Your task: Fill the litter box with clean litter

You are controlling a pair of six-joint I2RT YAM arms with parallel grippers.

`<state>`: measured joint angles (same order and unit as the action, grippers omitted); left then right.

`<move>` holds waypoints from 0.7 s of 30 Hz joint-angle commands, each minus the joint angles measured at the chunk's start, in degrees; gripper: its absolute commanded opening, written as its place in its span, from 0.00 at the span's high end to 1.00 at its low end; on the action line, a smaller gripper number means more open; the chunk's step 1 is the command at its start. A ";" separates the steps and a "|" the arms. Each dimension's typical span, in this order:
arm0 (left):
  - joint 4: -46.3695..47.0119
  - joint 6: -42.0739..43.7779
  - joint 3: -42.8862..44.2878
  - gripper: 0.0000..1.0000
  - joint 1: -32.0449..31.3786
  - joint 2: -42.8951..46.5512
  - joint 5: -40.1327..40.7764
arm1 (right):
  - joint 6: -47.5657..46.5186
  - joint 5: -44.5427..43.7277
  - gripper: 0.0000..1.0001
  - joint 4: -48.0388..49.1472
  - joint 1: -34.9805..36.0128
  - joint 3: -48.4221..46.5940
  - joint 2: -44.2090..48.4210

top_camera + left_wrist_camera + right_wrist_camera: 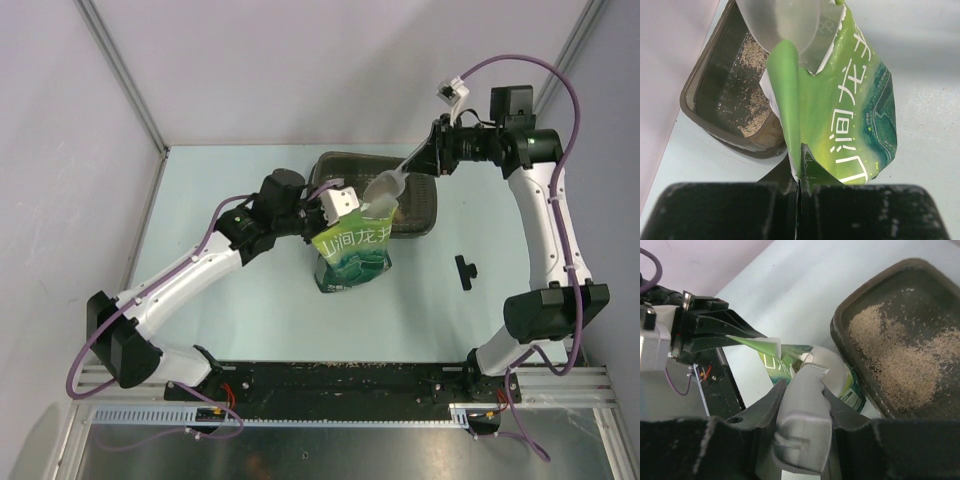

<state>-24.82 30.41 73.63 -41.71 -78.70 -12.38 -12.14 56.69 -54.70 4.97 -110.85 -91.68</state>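
Note:
The litter box [425,215] is a dark shallow tray at the back of the table, partly hidden by the bag. Tan clean litter [905,365] lies in patches on its floor [720,95]. A green bag [352,255] stands upright just in front of the box, its mouth open. My left gripper [801,172] is shut on the bag's top edge [790,100], seen from above at the left gripper [345,218]. My right gripper [807,400] is shut on the handle of a clear plastic scoop [805,430]. The scoop's bowl [383,186] sits at the bag's mouth, its inside hidden.
A small black object [466,270] lies on the table to the right of the bag. A pale wall [300,60] stands right behind the box. The black base rail [340,380] runs along the near edge.

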 commanded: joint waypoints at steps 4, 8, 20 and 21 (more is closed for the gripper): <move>2.23 -1.41 2.40 1.00 0.76 5.39 0.34 | -9.64 -7.11 1.00 -5.94 3.73 -2.35 -1.74; 2.41 -1.41 1.44 1.00 0.76 6.36 -1.15 | -12.03 -8.61 1.00 -9.37 4.43 -5.16 -2.63; 4.34 -2.38 -1.38 1.00 0.84 7.50 -3.61 | -26.74 -9.32 1.00 -21.32 6.01 -9.41 -3.51; 4.34 -1.25 -1.55 1.00 0.76 7.59 -3.61 | -28.62 -9.05 1.00 -21.76 6.19 -8.60 -3.51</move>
<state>-25.87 28.91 71.37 -41.54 -75.00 -14.26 -28.25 47.29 -69.78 10.13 -122.45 -94.52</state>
